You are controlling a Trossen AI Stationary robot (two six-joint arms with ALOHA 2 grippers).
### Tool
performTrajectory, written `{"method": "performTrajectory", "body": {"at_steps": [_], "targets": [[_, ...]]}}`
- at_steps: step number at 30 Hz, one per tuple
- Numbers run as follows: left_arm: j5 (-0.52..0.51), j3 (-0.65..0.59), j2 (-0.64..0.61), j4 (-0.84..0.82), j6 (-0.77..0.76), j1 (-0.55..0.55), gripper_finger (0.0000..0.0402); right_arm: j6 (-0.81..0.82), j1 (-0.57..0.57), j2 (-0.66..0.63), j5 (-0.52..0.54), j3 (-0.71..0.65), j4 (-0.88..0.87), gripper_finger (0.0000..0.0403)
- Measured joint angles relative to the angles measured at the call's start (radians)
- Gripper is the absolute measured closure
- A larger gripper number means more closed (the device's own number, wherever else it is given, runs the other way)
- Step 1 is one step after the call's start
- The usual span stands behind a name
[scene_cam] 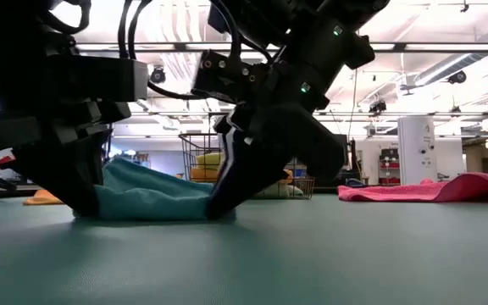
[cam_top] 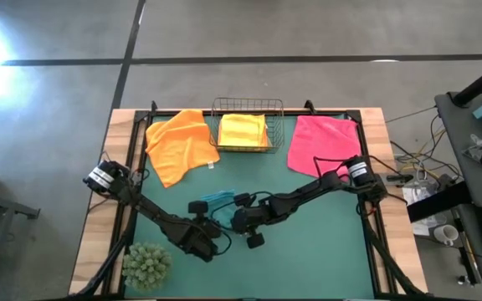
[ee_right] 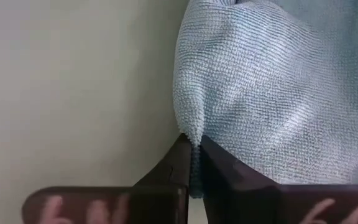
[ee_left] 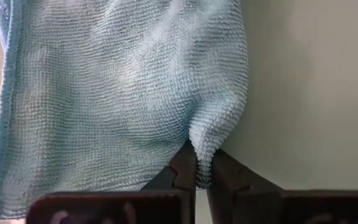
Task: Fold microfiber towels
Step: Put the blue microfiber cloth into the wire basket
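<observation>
two grippers pinching teal towel (scene_cam: 155,196), green table (cam_top: 325,242)

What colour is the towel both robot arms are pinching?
Teal towel, a blue-green; the low view shows it best.

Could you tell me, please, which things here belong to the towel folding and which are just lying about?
Job in hand:
teal towel, pinched by left tool and right tool
orange towel
yellow towel, in the basket
pink towel

Lying about:
wire basket
green spiky plant ball
</observation>
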Motion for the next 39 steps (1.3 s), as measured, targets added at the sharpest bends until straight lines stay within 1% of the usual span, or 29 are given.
{"method": "performTrajectory", "body": {"at_steps": [5,8,12,16,20,24,27,32,35,37,39], "targets": [[0.018,0.012,-0.036,-0.004,0.007,0.016,0.0400,0.040,-0.007,-0.063,0.029,-0.005,-0.085,0.0393],[0.032,0.036,-0.071,-0.022,0.011,0.030,0.0400,0.062,-0.005,-0.124,0.036,0.001,-0.145,0.0393],[0.053,0.073,-0.131,-0.021,0.066,0.062,0.0401,0.128,-0.006,-0.184,0.034,0.026,-0.228,0.0394],[0.052,0.114,-0.192,-0.020,0.159,0.104,0.0401,0.181,-0.008,-0.222,0.051,0.080,-0.294,0.0394],[0.051,0.134,-0.249,-0.041,0.231,0.151,0.0401,0.190,-0.018,-0.225,0.086,0.134,-0.387,0.0394],[0.048,0.135,-0.295,-0.067,0.286,0.203,0.0401,0.207,-0.037,-0.224,0.097,0.169,-0.402,0.0394],[0.047,0.135,-0.326,-0.069,0.328,0.240,0.0401,0.216,-0.045,-0.224,0.128,0.208,-0.456,0.0394],[0.046,0.135,-0.350,-0.077,0.408,0.294,0.0401,0.217,-0.058,-0.231,0.176,0.274,-0.545,0.0394],[0.045,0.135,-0.355,-0.075,0.462,0.325,0.0401,0.215,-0.072,-0.237,0.225,0.322,-0.608,0.0394],[0.038,0.135,-0.356,-0.072,0.493,0.346,0.0401,0.216,-0.086,-0.239,0.255,0.358,-0.649,0.0394],[0.021,0.136,-0.357,-0.070,0.526,0.367,0.0401,0.215,-0.104,-0.239,0.261,0.392,-0.686,0.0394]]}}
